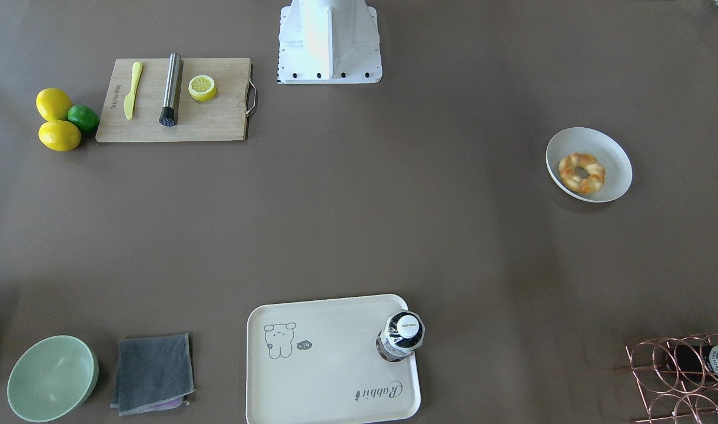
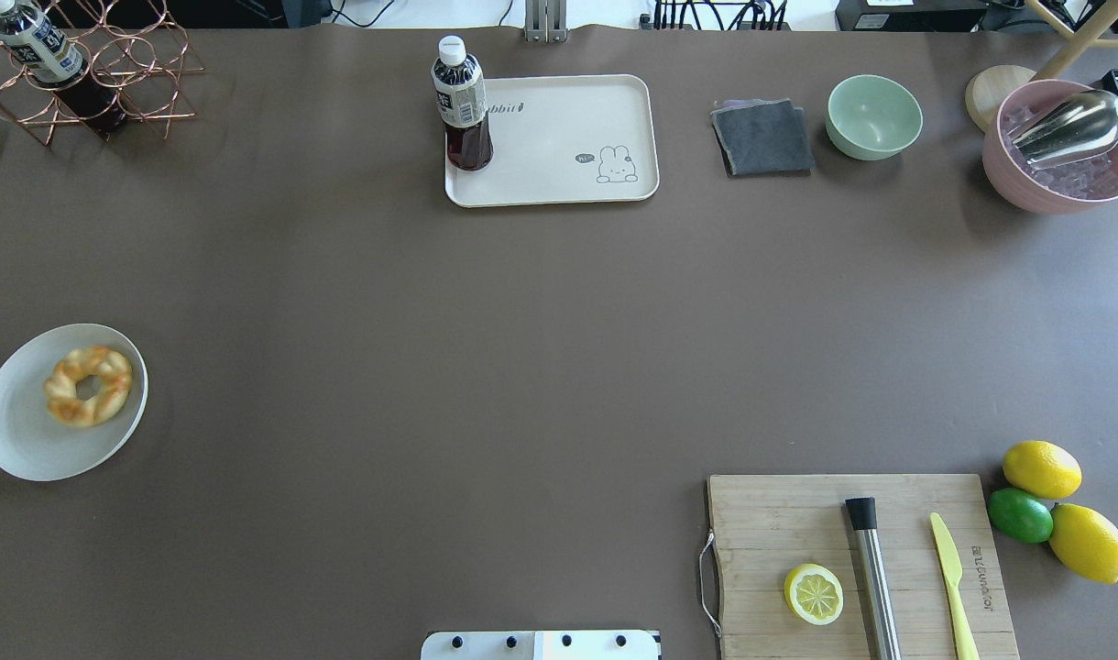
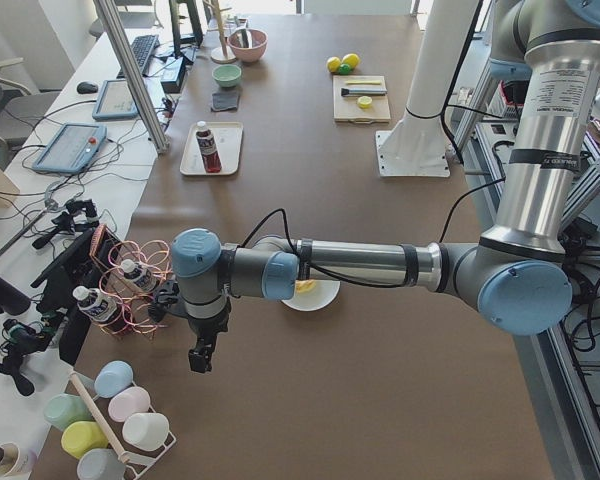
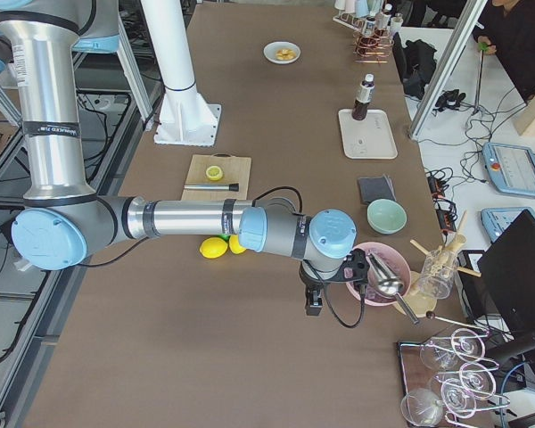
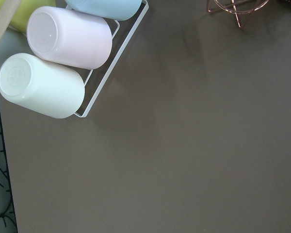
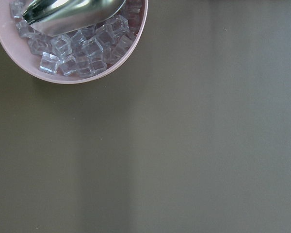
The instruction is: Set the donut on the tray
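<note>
At the far left of the overhead view, the donut (image 2: 88,386) is seen lying on a round white plate (image 2: 18,431), well apart from the tray (image 2: 559,137). The cream tray is set at the middle of the table's far edge, with a dark bottle (image 2: 463,105) stood upright on its left corner. To its right, a folded grey cloth (image 2: 762,137), a green bowl (image 2: 874,116) and a pink bowl of ice (image 2: 1035,194) are lined up. A wooden cutting board (image 2: 779,522) is placed at the near right.

The left gripper (image 3: 197,362), shown only in the left side view, is held above bare table beside a copper wire rack (image 3: 145,305). It is nearer the camera than the plate and clear of the donut. Whether its fingers are spread or pressed together cannot be told.

The right gripper (image 4: 312,309), shown only in the right side view, is hung by the ice bowl at the opposite end of the table. Its state likewise cannot be told.
</note>
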{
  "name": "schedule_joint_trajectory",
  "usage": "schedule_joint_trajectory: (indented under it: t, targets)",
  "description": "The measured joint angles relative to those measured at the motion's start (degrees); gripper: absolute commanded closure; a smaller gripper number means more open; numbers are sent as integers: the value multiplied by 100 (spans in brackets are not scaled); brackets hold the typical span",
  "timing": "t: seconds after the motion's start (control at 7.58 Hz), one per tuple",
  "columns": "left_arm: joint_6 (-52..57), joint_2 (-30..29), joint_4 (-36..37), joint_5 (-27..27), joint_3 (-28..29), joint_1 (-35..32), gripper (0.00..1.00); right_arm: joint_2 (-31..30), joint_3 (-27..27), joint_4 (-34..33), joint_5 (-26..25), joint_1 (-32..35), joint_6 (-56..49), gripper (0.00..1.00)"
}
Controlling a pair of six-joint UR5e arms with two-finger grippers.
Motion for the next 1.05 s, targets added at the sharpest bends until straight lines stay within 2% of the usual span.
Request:
schedule_joint_trajectory:
  t: [1.05]
  targets:
    - [27, 67, 6, -18, -29, 0, 2, 20, 11, 0, 5, 0, 21, 0]
